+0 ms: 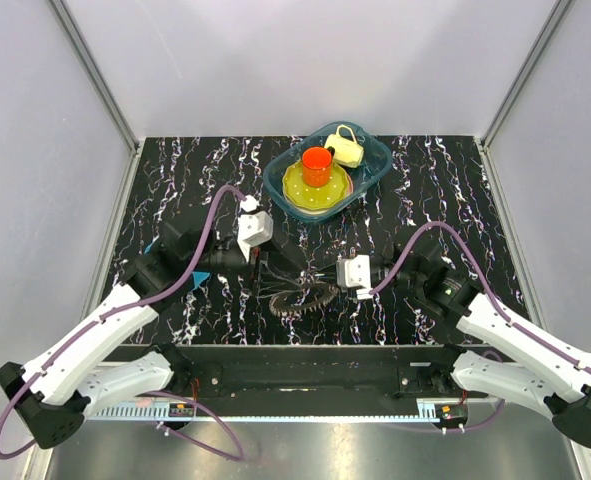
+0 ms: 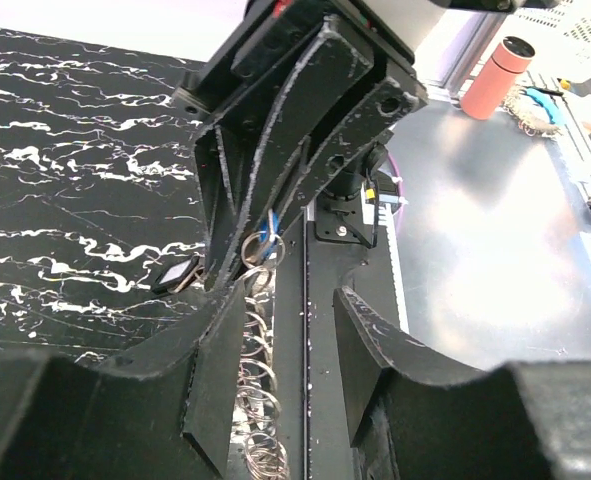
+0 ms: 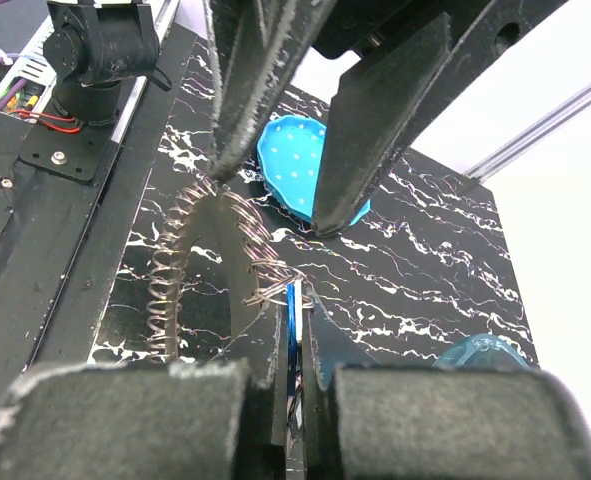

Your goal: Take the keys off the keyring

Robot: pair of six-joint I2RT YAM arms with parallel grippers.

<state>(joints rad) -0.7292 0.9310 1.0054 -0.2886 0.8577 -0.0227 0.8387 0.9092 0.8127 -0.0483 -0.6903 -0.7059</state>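
The keyring (image 1: 300, 297), a loop of coiled wire, lies on the black marbled table between my two grippers. My right gripper (image 1: 323, 276) comes from the right and is shut on a blue-headed key (image 3: 292, 300) at the loop's near side (image 3: 200, 250). My left gripper (image 1: 265, 272) comes from the left and is open. In the left wrist view (image 2: 290, 340) the coiled ring (image 2: 257, 375) runs just inside its left finger (image 2: 215, 370). In the right wrist view one left fingertip (image 3: 223, 160) touches the far side of the loop.
A blue dotted disc (image 3: 293, 170) lies on the table behind the left fingers. A blue-green tray (image 1: 375, 165) at the back holds a yellow plate (image 1: 297, 188), an orange cup (image 1: 317, 165) and a yellow cup (image 1: 348, 148). The black base rail (image 1: 295, 370) runs along the near edge.
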